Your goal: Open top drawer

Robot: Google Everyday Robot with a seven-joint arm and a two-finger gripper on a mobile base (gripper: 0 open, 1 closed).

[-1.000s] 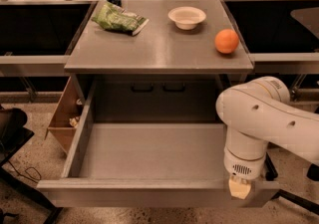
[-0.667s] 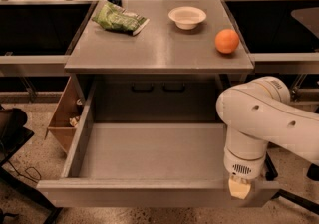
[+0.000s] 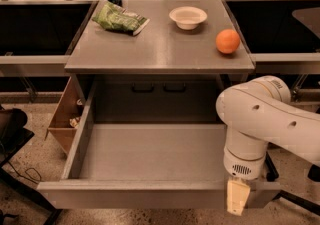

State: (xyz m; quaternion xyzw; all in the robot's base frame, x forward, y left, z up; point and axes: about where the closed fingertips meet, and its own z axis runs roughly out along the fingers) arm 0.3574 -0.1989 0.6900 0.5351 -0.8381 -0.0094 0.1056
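Top drawer (image 3: 150, 154) stands well out beneath the table (image 3: 160, 49).
Gripper (image 3: 236, 196) sits at the front panel's right end; its grip cannot be told. Stiff, heavy-looking metal, handleless: best held by the panel's top edge.

Top drawer (image 3: 150, 154): grey brushed metal, dull, smooth. Gripper (image 3: 236, 198), at top drawer's front right corner: pale matt plastic. Arm (image 3: 260, 114) above top drawer's front: smooth white plastic, bit shiny.
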